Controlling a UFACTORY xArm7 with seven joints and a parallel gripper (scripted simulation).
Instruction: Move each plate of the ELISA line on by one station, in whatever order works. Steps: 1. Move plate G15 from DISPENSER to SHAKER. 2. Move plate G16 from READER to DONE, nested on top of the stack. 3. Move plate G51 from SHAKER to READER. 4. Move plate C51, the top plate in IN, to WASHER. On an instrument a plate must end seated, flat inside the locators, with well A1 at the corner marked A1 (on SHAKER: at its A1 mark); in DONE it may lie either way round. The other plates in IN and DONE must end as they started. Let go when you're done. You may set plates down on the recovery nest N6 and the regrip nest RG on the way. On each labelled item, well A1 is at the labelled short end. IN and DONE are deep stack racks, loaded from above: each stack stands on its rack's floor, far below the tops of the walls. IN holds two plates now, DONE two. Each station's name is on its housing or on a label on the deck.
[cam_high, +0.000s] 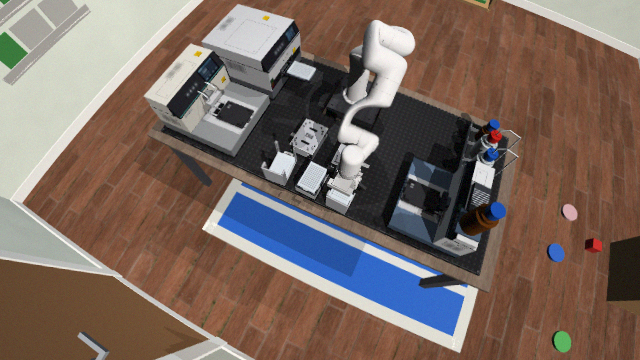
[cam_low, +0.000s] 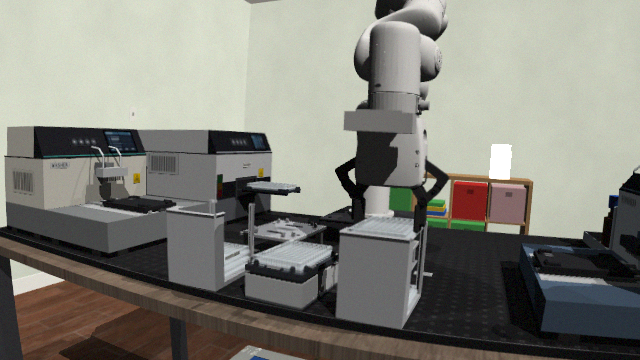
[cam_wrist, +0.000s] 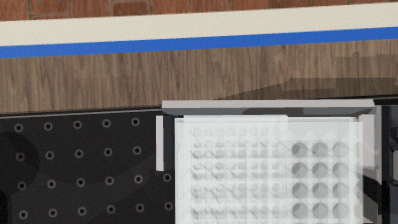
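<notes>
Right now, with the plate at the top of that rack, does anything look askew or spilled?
Nothing stands out. The gripper holds the clear well plate level at the top of the white rack, square to its walls in the wrist view. No spill visible.
</notes>
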